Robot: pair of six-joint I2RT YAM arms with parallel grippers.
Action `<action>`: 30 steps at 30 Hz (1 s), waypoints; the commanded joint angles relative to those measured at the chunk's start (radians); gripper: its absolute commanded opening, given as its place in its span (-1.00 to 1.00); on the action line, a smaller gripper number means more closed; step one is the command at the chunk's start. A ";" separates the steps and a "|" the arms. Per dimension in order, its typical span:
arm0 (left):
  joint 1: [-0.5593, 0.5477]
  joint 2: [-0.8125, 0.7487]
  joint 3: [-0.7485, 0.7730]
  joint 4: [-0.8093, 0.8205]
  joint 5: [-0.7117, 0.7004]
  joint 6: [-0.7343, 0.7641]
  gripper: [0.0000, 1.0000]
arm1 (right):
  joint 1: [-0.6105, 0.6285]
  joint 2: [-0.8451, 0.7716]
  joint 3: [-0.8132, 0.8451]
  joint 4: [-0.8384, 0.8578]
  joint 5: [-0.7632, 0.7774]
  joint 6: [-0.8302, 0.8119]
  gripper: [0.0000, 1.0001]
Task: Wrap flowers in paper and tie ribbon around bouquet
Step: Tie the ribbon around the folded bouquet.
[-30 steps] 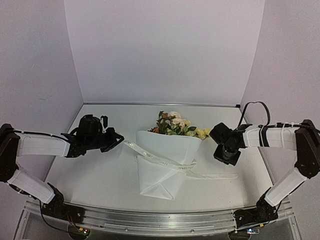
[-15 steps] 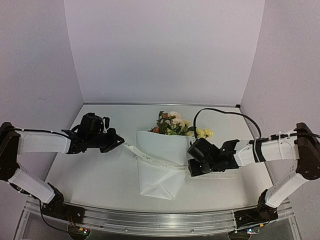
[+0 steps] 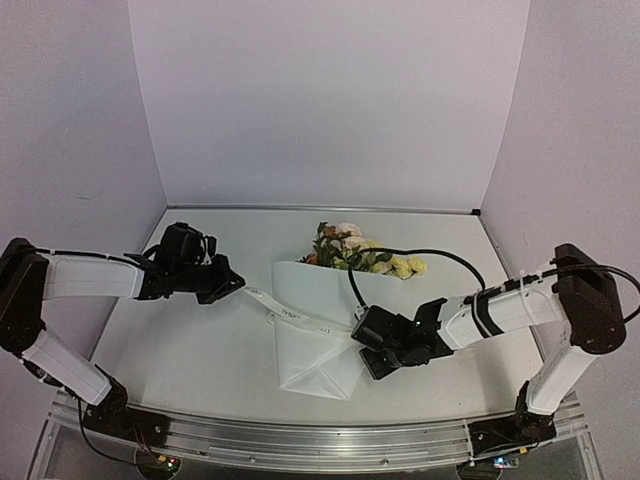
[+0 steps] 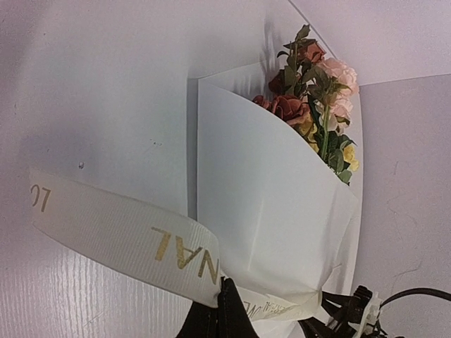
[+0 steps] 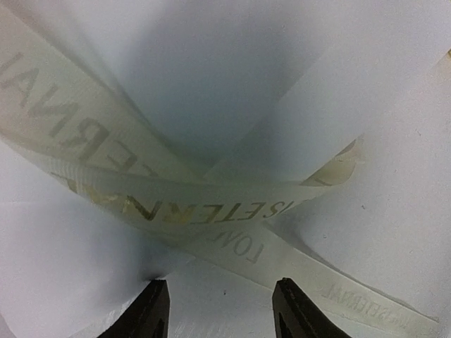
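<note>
The bouquet lies mid-table: a white paper (image 3: pixel 322 325) cone with the flowers (image 3: pixel 350 250) poking out of its far end. The cream ribbon (image 3: pixel 295 317) runs slantwise across the cone. My left gripper (image 3: pixel 238 286) is shut on the ribbon's left end, just left of the paper. In the left wrist view, the lettered ribbon (image 4: pixel 120 236) leads from the left gripper (image 4: pixel 227 292) over the paper (image 4: pixel 275 204) below the flowers (image 4: pixel 313 91). My right gripper (image 3: pixel 362 345) stands open at the cone's lower right edge. In its wrist view, crossed ribbon (image 5: pixel 201 208) strands lie just ahead of the right gripper (image 5: pixel 220 304), with nothing between its fingertips (image 5: pixel 151 310).
The right arm's black cable (image 3: pixel 410 252) loops over the table near the flower heads. Lilac walls close the table's back and sides. An aluminium rail (image 3: pixel 300 440) runs along the near edge.
The right arm has swung left from the table's right side to the cone's lower right edge, and its jaws have opened. The left gripper has stayed shut on the ribbon, shifting slightly.
</note>
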 commanded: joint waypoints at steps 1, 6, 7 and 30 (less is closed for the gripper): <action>0.011 0.009 0.058 0.005 0.025 -0.002 -1.00 | 0.011 0.060 0.083 -0.070 0.159 -0.003 0.06; 0.015 0.010 0.058 0.004 0.027 0.000 -1.00 | 0.012 0.077 0.099 -0.087 0.253 -0.002 -0.13; 0.017 0.010 0.058 0.003 0.027 0.000 -1.00 | 0.012 0.076 0.097 -0.089 0.268 -0.002 -0.15; 0.066 -0.045 -0.005 -0.101 -0.064 -0.017 -1.00 | -0.067 -0.065 0.043 -0.245 0.269 0.227 -1.00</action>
